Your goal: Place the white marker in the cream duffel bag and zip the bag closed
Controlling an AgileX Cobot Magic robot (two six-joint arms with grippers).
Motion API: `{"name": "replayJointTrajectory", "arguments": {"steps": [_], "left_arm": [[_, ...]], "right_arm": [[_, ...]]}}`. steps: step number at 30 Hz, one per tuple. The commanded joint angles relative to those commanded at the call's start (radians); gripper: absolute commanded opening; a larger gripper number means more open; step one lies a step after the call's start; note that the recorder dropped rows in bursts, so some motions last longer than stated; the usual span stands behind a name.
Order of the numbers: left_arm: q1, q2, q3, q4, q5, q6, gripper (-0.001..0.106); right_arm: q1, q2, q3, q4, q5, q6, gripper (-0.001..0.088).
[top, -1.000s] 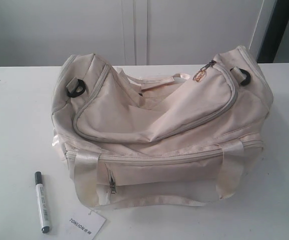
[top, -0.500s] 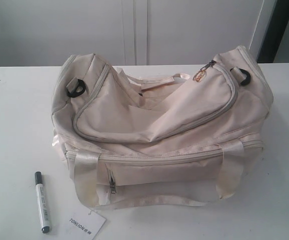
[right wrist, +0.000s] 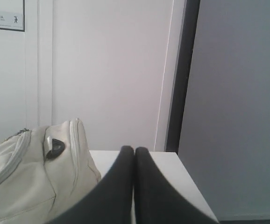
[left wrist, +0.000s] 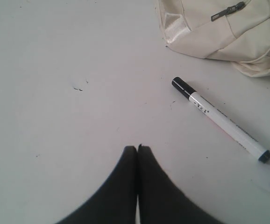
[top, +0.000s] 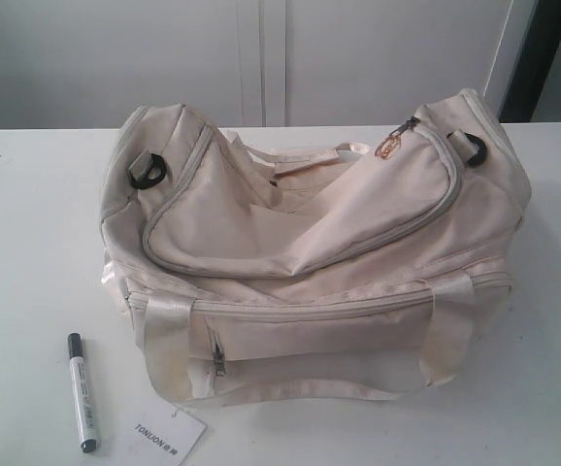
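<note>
The cream duffel bag (top: 310, 252) lies in the middle of the white table, its curved top zipper closed along the flap and its zipper pull (top: 389, 148) near the right end. The white marker (top: 82, 391) with black cap lies on the table at the front left, beside the bag's corner. In the left wrist view the marker (left wrist: 221, 120) lies off to one side of my left gripper (left wrist: 138, 148), which is shut and empty over bare table; the bag's corner (left wrist: 205, 28) shows beyond. My right gripper (right wrist: 134, 150) is shut and empty, beside the bag's end (right wrist: 27, 172).
A white paper tag (top: 167, 437) with printed text lies at the front edge by the marker. The table's right edge (right wrist: 191, 186) drops off close to my right gripper. A white wall and a dark door frame (top: 538, 53) stand behind the table.
</note>
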Motion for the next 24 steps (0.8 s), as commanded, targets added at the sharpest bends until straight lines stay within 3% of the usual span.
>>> {"name": "replayJointTrajectory", "arguments": {"steps": [4, 7, 16, 21, 24], "left_arm": [[0.000, 0.000, 0.000, 0.000, 0.000, 0.000, 0.000], [0.000, 0.000, 0.000, 0.000, 0.000, 0.000, 0.000], [0.000, 0.000, 0.000, 0.000, 0.000, 0.000, 0.000], [0.000, 0.000, 0.000, 0.000, 0.000, 0.000, 0.000], [0.000, 0.000, 0.000, 0.000, 0.000, 0.000, 0.000]], "right_arm": [[0.000, 0.138, -0.045, 0.000, -0.035, -0.004, 0.0000], [0.020, 0.275, -0.134, 0.000, -0.092, -0.004, 0.0000], [0.021, 0.655, -0.350, 0.000, -0.099, -0.006, 0.0000], [0.021, 0.784, -0.447, 0.000, -0.124, -0.033, 0.0000], [0.021, 0.827, -0.507, 0.000, -0.056, -0.031, 0.0000]]}}
